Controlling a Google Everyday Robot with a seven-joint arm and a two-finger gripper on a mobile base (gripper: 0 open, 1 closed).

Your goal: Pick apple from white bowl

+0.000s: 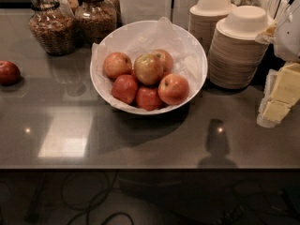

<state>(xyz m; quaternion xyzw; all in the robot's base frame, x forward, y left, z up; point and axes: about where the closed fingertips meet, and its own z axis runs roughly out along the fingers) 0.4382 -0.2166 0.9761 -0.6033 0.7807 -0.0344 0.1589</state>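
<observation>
The white bowl [199, 60], lined with crinkled white paper, stands at the middle of the dark counter. Several apples lie in it. The palest apple [148, 68], yellow-green with a dull red blush, sits on top in the middle of the pile, with redder apples around it. My gripper [280, 96], white with pale yellow parts, is at the right edge of the view. It hangs well above the counter, to the right of the bowl and clear of it, holding nothing that I can see.
A dark red lone apple [8, 72] lies at the far left. Two glass jars [51, 27] stand behind the bowl on the left. Stacked beige disposable bowls [239, 50] stand at the back right, close to my gripper. The counter's front edge [140, 167] runs below.
</observation>
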